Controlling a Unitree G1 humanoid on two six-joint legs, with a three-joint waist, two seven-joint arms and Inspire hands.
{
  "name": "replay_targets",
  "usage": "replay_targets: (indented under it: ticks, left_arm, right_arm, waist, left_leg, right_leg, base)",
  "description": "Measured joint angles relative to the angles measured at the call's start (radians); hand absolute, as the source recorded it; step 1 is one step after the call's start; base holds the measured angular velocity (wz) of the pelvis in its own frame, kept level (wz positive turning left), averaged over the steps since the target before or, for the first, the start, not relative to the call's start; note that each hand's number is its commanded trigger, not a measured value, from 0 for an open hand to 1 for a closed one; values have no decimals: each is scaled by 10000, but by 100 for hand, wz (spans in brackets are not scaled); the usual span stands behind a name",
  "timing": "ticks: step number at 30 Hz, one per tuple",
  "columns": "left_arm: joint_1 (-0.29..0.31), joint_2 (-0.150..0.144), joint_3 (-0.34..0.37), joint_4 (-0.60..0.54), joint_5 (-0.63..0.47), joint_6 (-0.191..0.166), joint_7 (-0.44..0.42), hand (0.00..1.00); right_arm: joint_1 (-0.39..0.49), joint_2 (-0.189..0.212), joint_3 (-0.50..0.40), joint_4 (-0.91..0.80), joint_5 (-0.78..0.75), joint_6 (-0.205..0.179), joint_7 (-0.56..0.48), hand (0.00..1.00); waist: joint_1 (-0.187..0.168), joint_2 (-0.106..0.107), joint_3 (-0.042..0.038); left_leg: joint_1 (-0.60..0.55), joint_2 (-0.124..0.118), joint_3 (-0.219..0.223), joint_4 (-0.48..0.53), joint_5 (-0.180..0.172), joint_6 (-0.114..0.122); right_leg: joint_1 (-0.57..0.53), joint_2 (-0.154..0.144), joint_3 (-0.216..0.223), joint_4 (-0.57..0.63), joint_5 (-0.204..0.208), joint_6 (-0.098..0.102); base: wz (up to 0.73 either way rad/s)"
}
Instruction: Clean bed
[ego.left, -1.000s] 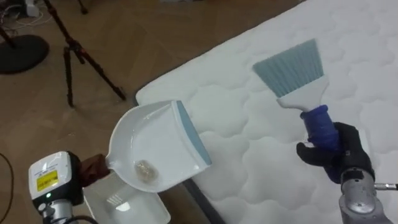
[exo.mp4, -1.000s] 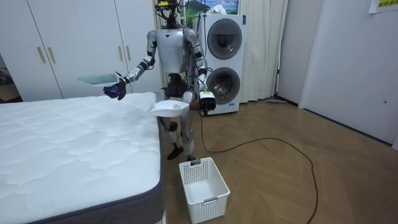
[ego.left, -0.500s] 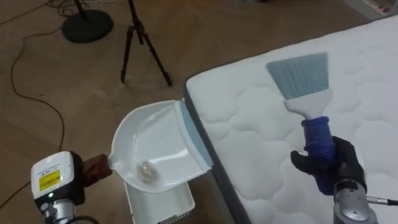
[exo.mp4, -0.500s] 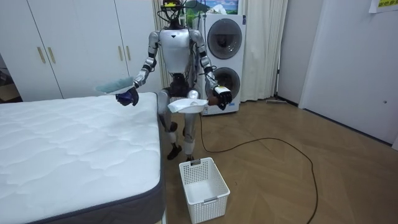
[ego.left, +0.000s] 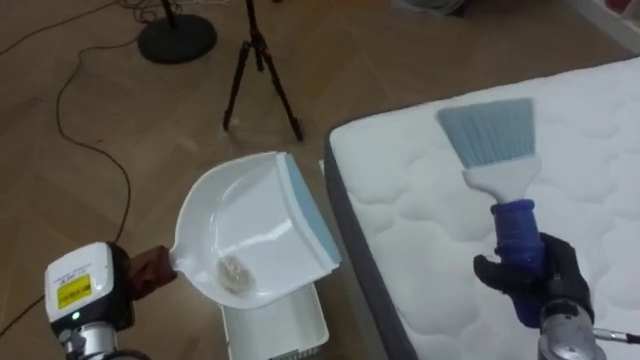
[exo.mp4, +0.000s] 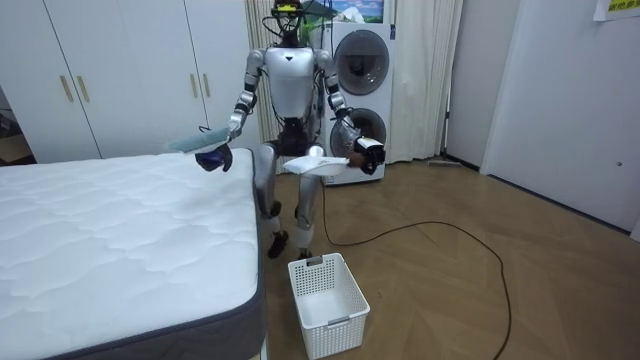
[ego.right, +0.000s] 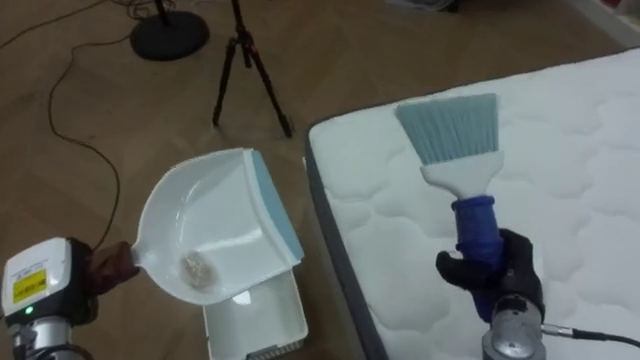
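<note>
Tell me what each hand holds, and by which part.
The right hand grips the brush by its blue handle; the left hand grips the dustpan by its handle.

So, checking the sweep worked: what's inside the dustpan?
A small pale clump of debris lies in the dustpan, near its handle. The pan covers part of the white basket beneath it.

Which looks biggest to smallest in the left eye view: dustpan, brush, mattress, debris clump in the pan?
1. mattress, even though the frame cuts it off
2. dustpan
3. brush, narrower than the pan
4. debris clump, by far the smallest
</note>
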Motion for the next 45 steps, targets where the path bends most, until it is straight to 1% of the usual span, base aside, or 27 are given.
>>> replay_targets:
  ticks: [1,2,3,4,5,6,7,8,9,10,11,12,13,16,18,20,25,28,31,33,34,36,37,39,40,43,45]
  left_arm:
    - [-6,35,58,-90,-4,12,1,100]
    - [-19,66,44,-112,-10,11,6,100]
    - [-51,99,17,-116,-8,11,6,100]
    - [-67,98,16,-116,-4,12,5,100]
    - [-67,100,15,-115,0,14,5,100]
    - [-81,103,5,-114,-9,14,4,100]
    - [-82,106,6,-114,-14,17,3,100]
    - [-85,98,-9,-106,-20,19,-16,100]
    - [-112,91,-59,-108,-16,-4,-37,100]
    - [-140,96,-68,-107,-10,-41,-36,100]
    - [-148,100,-49,-103,-12,-36,-34,100]
    - [-139,103,-21,-103,-12,20,-20,100]
    - [-135,102,-3,-103,-17,57,-16,100]
    - [-115,100,12,-103,-17,117,18,100]
    - [-114,93,32,-104,-3,118,104,100]
    - [-113,90,1,-95,-12,144,132,100]
    - [-207,89,-185,142,-10,358,125,100]
    - [-220,93,-199,331,-11,610,85,100]
    - [-239,103,-251,327,-55,723,85,100]
    - [-252,137,-279,327,-93,730,83,100]
    - [-258,151,-279,326,-92,727,83,100]
    - [-359,269,-278,323,-84,703,85,100]
    - [-390,312,-277,321,-80,704,89,100]
    - [-545,489,-310,326,-53,696,89,100]
    - [-599,544,-316,335,-53,691,89,100]
    - [-922,892,-325,504,-56,677,140,100]
    - [-1285,1244,-325,731,9,746,143,100]
  right_arm:
    - [1,70,3,7,14,0,-37,0]
    - [1,94,2,10,15,1,-91,0]
    - [-7,108,6,8,13,0,-178,0]
    - [-8,107,4,12,11,-1,-185,0]
    - [-1,107,5,37,11,-1,-167,0]
    - [2,104,5,65,12,-1,-156,0]
    - [1,105,5,71,15,-1,-151,0]
    - [9,84,4,78,17,1,-142,0]
    - [-7,26,-18,69,7,3,-140,0]
    - [-7,-14,-35,37,5,2,-123,0]
    - [-6,-23,-71,22,13,2,-4,0]
    - [-7,-25,-78,11,14,2,144,0]
    - [-6,-30,-81,-15,15,2,219,0]
    - [-9,-33,-280,-57,12,2,402,0]
    - [-24,-55,-460,-63,8,-12,398,0]
    - [-42,-68,-467,-58,8,-12,398,0]
    - [-78,-46,-418,109,-175,-12,393,0]
    - [-79,-46,-420,143,-439,-12,330,0]
    - [-88,-49,-392,142,-440,-14,302,0]
    - [-106,-50,-287,143,-449,-71,315,0]
    - [-107,-50,-284,148,-471,-80,331,0]
    - [-116,-51,-286,259,-736,-90,335,0]
    - [-132,-50,-286,314,-828,-97,344,0]
    - [-353,-51,-288,742,-1142,-106,392,0]
    - [-390,-52,-288,822,-1179,-105,394,0]
    - [-520,-52,-291,1075,-1214,-122,394,0]
    - [-725,-61,-311,1203,-1220,-122,374,0]
  waist:
    - [-18,56,46]
    - [-60,49,49]
    - [-141,-7,47]
    - [-214,-18,57]
    - [-306,-67,48]
    - [-467,-132,45]
    - [-514,-205,42]
    - [-574,-307,46]
    - [-645,-270,47]
    - [-710,-239,45]
    - [-681,-194,46]
    - [-545,-186,42]
    - [-519,-186,42]
    - [-516,-172,41]
    - [-516,-188,33]
    - [-493,-206,33]
    - [-532,-240,48]
    - [-525,-239,61]
    - [-508,-193,90]
    - [-503,-91,153]
    - [-510,-56,164]
    - [-519,52,157]
    - [-540,67,154]
    - [-590,150,158]
    - [-590,156,158]
    - [-619,205,174]
    - [-690,258,191]
  left_leg:
    - [96,18,-344,-36,72,-36]
    - [121,3,-469,-37,100,-60]
    - [189,-137,-782,-47,114,-77]
    - [207,-169,-837,-55,117,-82]
    - [223,-329,-1128,-42,130,-100]
    - [211,-471,-1361,-19,147,-126]
    - [204,-531,-1398,-14,155,-138]
    - [144,-592,-1233,25,143,-125]
    - [-47,-280,-264,125,77,-129]
    - [-132,-26,476,148,-8,-10]
    - [-200,284,1296,120,-127,62]
    - [-122,297,1305,-24,-158,60]
    - [-80,288,1263,-99,-157,59]
    - [193,243,1078,-380,-148,78]
    - [333,244,1063,-548,-171,188]
    - [377,244,1063,-560,-228,229]
    - [381,228,969,-368,-392,255]
    - [236,216,867,-169,-610,221]
    - [33,197,786,-21,-668,191]
    - [-94,197,790,-13,-640,238]
    - [-136,195,791,-12,-639,240]
    - [-352,193,803,-1,-630,248]
    - [-397,192,811,-1,-624,257]
    - [-483,181,854,-2,-619,265]
    - [-490,181,879,-9,-617,269]
    - [-547,147,886,-15,-617,270]
    - [-782,100,921,77,-591,305]
  right_leg:
    - [-270,183,102,-108,-22,-35]
    - [-395,231,194,-263,-21,-33]
    - [-601,320,437,-641,-1,-16]
    - [-691,362,594,-857,20,-7]
    - [-841,524,926,-1346,178,-15]
    - [-937,676,1201,-1846,414,-70]
    - [-935,721,1351,-2088,502,-90]
    - [-876,731,1535,-2340,834,-60]
    - [-840,667,1379,-2346,1068,-58]
    - [-846,627,1213,-2339,1219,-69]
    - [-847,604,1071,-2284,1287,-106]
    - [-812,619,1058,-2335,1272,-138]
    - [-773,649,1055,-2399,1294,-152]
    - [-428,671,994,-2655,1319,-193]
    - [-320,662,952,-2702,1304,-214]
    - [-296,652,922,-2679,1249,-222]
    - [-235,641,798,-2667,1150,-198]
    - [-269,675,743,-2648,1079,-193]
    - [-473,689,766,-2627,1061,-196]
    - [-571,646,770,-2614,1062,-195]
    - [-586,627,730,-2609,1062,-195]
    - [-842,572,569,-2445,1035,-199]
    - [-901,545,498,-2402,1022,-194]
    - [-1029,497,453,-2297,982,-193]
    - [-1056,486,451,-2277,968,-194]
    - [-1138,444,448,-2261,920,-181]
    - [-1528,362,395,-1951,846,-169]
  base:
    - [38]
    - [61]
    - [52]
    - [68]
    - [77]
    - [84]
    - [87]
    - [82]
    - [75]
    - [58]
    - [29]
    - [19]
    - [13]
    - [14]
    - [2]
    - [0]
    - [4]
    - [6]
    - [8]
    - [0]
    - [0]
    - [0]
    - [0]
    - [0]
    - [-6]
    - [-2]
    - [-2]
